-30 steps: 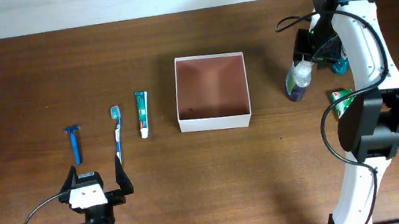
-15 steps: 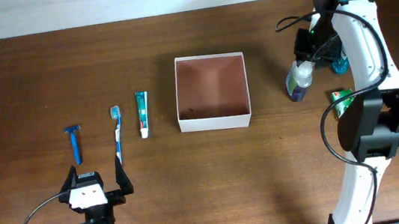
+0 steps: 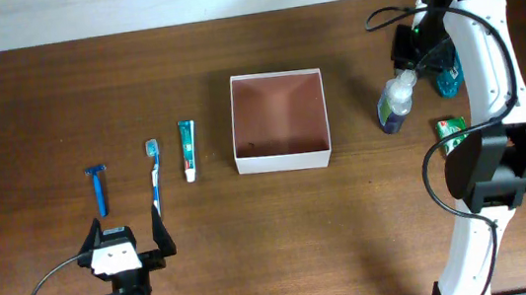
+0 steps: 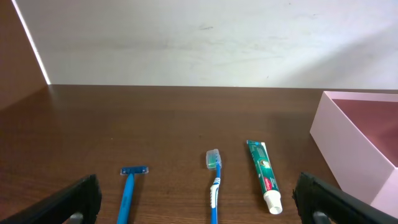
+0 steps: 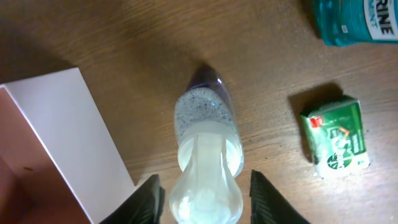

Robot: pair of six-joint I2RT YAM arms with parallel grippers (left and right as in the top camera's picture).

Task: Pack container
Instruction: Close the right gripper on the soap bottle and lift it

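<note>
Container [image 3: 282, 161] sits mid-table, well apart from both arms. Right gripper [image 3: 404, 80] hangs over the pump bottle [image 3: 390, 113] near its side wall, fingers hugging the pump head; pinching or not, I cannot tell. Left gripper [image 3: 127, 232] spread wide.

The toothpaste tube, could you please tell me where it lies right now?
In the overhead view the toothpaste tube lies left of centre, between the toothbrush and the container, touching neither.

Robot lab setup, dark wooden table [image 3: 40, 103], plain white wall [image 4: 186, 43], cabled white robot arm [image 3: 488, 50]
</note>
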